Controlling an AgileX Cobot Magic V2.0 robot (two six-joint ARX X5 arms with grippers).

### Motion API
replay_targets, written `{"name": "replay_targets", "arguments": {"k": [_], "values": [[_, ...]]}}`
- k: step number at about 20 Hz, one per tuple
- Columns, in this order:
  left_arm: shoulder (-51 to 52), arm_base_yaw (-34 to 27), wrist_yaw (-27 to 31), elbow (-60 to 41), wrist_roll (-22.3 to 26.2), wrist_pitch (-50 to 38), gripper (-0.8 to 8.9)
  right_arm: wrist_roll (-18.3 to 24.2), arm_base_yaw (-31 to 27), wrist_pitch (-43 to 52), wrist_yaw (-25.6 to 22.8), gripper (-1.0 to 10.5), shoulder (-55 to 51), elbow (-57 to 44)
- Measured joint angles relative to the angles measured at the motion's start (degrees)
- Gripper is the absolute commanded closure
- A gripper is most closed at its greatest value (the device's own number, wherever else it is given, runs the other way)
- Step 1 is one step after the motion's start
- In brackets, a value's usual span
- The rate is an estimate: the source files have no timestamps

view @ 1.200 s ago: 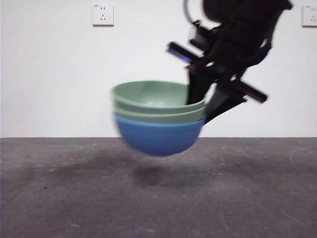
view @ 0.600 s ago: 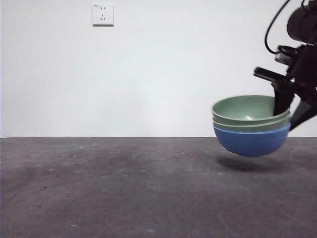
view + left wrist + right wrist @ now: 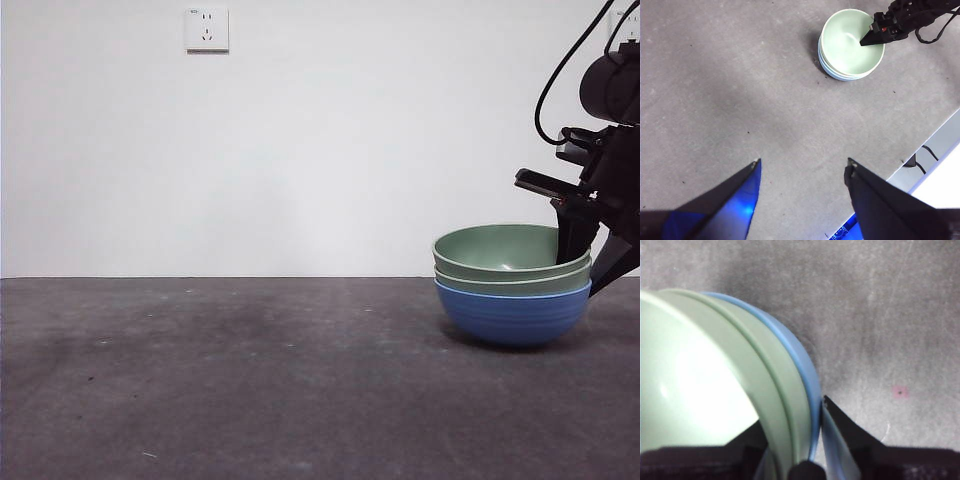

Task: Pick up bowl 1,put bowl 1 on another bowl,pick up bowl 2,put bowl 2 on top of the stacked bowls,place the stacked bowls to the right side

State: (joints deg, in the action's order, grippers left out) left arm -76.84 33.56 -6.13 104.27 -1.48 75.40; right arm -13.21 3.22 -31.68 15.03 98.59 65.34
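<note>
Risk: tipping on release | stacked bowls sit on table near its right edge | right hand clamps their rim | we'd open before lifting | left hand spread, idle

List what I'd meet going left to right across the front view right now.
Wall socket → the stacked bowls, mint green and grey-green nested in the blue one, on the table → right gripper clamped on their rim at the picture's right edge.
</note>
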Motion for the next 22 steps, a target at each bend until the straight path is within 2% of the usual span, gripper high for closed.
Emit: {"name": "replay_targets", "arguments": {"k": [1,2,12,16,22], "values": [[0.0,0.0,0.0,0.0,0.0,0.0,5.3,0.2,0.0,0.0,0.0,6.9,0.0,0.0],[0.0,0.0,0.0,0.0,0.0,0.0,5.3,0.2,0.0,0.1,0.0,6.6,0.1,0.0],[0.0,0.0,0.0,0.0,0.0,0.3,5.3,0.8,0.1,-0.5,0.0,6.6,0.1,0.0],[0.0,0.0,0.0,0.0,0.0,0.4,5.3,2.0,0.1,-4.2,-0.2,6.6,-8.6,0.0],[0.0,0.0,0.0,0.0,0.8,1.0,5.3,5.7,2.1,-22.6,-0.2,6.7,-26.7,0.0]]}}
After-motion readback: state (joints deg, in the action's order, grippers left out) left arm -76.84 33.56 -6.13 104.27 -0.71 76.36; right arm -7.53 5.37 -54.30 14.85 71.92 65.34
